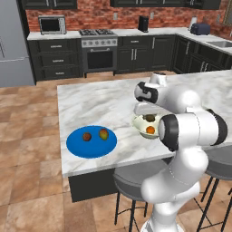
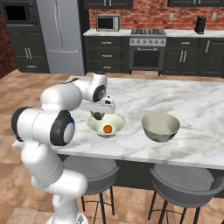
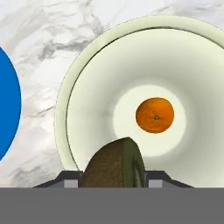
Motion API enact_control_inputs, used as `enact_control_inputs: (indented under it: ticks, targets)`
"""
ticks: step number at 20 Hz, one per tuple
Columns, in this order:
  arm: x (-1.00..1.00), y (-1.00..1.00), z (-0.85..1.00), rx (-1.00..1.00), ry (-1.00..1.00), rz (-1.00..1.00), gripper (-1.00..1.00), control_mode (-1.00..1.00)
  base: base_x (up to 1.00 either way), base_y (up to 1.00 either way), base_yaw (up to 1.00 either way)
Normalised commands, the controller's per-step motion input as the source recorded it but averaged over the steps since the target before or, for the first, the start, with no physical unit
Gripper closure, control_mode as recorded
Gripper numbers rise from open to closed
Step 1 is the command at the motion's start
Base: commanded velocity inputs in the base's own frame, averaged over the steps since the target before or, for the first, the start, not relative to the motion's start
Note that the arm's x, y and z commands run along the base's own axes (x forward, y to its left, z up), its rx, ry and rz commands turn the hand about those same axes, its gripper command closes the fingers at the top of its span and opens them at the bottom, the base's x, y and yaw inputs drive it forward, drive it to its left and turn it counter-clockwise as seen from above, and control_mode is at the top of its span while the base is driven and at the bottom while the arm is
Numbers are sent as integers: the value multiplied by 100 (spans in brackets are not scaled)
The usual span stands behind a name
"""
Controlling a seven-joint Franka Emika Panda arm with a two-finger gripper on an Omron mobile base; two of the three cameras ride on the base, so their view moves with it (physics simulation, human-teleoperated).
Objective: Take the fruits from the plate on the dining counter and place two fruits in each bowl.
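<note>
The end effector (image 3: pixel 113 183) is pinching the kiwi (image 3: pixel 114 164) over the inside of the cream bowl (image 3: pixel 87 87), where it would drop in.

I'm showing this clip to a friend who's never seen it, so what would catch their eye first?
Probably the white arm reaching over the marble dining counter, its gripper shut on a dark brown-green kiwi above the cream bowl, where an orange lies at the bottom. Next, the bright blue plate beside that bowl holds two more fruits, and a grey bowl stands on the other side.
</note>
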Motion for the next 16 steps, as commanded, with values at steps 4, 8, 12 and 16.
enact_control_inputs:
  ticks: [4,8,12,16]
  targets:
    - [34,-76,-66,-1,-1,0,100,-100,0,0,0]
    - [20,-35,-62,0,-1,-1,100,-100,0,0,0]
    - [19,-1,-30,0,0,0,100,-100,0,0,0]
    - [13,0,-1,0,0,0,100,-100,0,0,0]
